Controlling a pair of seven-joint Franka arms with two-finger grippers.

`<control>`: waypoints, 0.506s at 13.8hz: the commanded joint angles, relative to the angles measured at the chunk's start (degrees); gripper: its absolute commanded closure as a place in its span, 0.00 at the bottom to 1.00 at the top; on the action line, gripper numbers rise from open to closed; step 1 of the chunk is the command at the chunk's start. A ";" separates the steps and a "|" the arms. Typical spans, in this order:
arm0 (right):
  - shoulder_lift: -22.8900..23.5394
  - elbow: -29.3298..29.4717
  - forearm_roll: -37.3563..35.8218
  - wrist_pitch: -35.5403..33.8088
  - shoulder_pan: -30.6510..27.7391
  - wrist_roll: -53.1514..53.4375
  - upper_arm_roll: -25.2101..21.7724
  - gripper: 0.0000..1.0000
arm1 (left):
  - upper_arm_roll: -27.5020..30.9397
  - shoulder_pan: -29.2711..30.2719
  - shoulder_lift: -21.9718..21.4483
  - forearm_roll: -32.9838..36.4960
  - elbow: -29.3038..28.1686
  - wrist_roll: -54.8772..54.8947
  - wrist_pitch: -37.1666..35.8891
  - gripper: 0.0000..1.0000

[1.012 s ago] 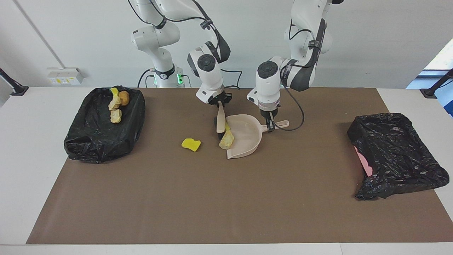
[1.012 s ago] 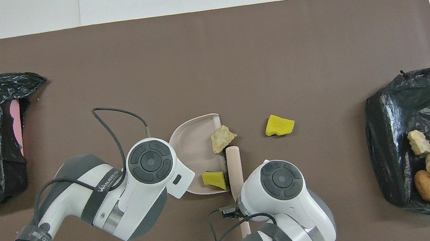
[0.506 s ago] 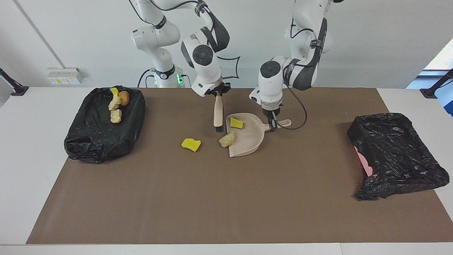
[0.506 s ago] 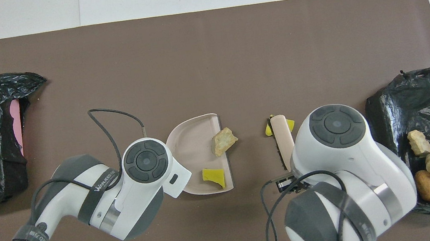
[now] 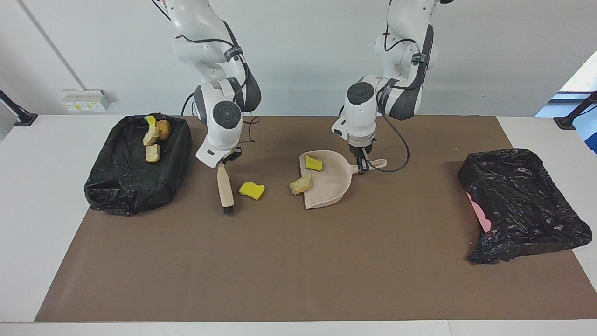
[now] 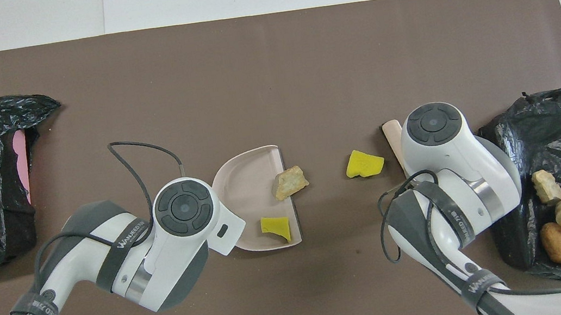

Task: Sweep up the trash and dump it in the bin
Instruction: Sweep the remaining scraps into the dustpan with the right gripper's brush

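Brush (image 5: 226, 189) clamped in right gripper (image 5: 223, 162) fingers beside loose yellow chunk (image 5: 252, 190), dustpan (image 5: 326, 179) handle pinched by left gripper (image 5: 363, 164), two chunks (image 5: 313, 163) at dustpan.

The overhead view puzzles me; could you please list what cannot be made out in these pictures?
- Overhead view: the right tool gripping the brush is hidden under its own wrist.
- Overhead view: the left tool on the dustpan handle, likewise covered by its wrist.
- Both views: inside of the bin at the left arm's end, covered by its crumpled black folds.
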 commanded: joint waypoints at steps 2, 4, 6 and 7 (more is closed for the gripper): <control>-1.55 -1.78 15.24 2.59 4.48 1.11 0.88 1.00 | 0.05 -0.41 -0.17 3.97 1.56 -4.04 -4.22 1.00; -0.07 -0.91 19.50 5.84 10.80 5.22 0.88 1.00 | -0.39 -0.59 -0.17 4.95 2.27 -9.03 -6.44 1.00; 0.12 -0.55 28.24 9.18 13.71 5.95 1.06 1.00 | -0.39 -1.11 -0.35 4.96 1.92 -9.76 -7.05 1.00; 0.03 -0.03 32.13 10.32 15.99 6.03 1.06 1.00 | -0.39 -1.64 -0.44 4.96 1.83 -9.76 -8.19 1.00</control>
